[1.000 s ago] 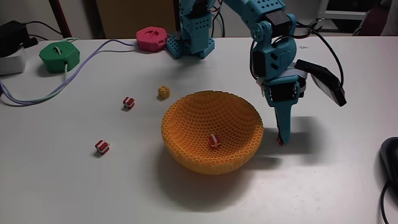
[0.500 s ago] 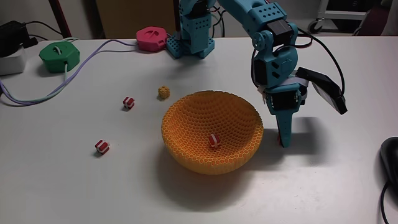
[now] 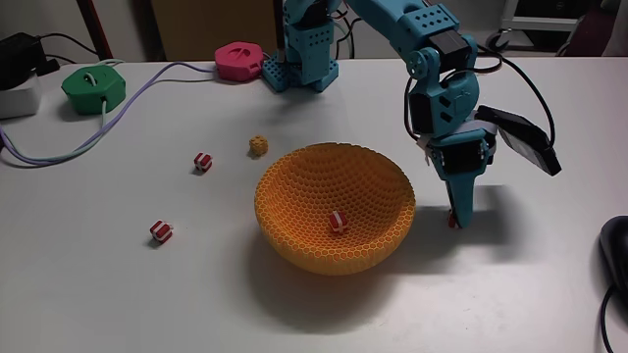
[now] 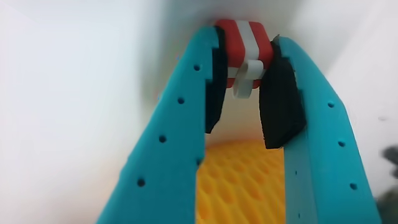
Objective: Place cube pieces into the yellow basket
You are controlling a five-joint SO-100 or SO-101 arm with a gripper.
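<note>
Teal plastic, two-fingered, with black pads: the gripper is pinching a small red-and-white striped cube piece at the very ends of its fingers, as the wrist view shows. The hold sits near the fingertips, not deep in the pads, so I judge it secure but shallow.

In the fixed view the gripper points downward just beside the right wall of the large round orange-yellow honeycomb-mesh basket, its tip low, near the white table. Whether the cube has cleared the surface cannot be told.

One striped cube already lies inside the basket. Two more striped cubes rest on the table to the left, one nearer the back, one nearer the front, both well apart from the basket. A small yellow mesh block sits just behind the basket rim.

Step in hand, by my assessment: carrying the pinched cube into the basket. To do it well:
- Keep the fingers pressed on the cube throughout; a shallow hold may slip under a jolt.
- Raise the tip above the rim before moving left, since the rim stands higher than the fingertips and a sideways sweep would knock the light basket.
- Release only once over the basket's middle, low enough that the cube does not bounce out.
</note>
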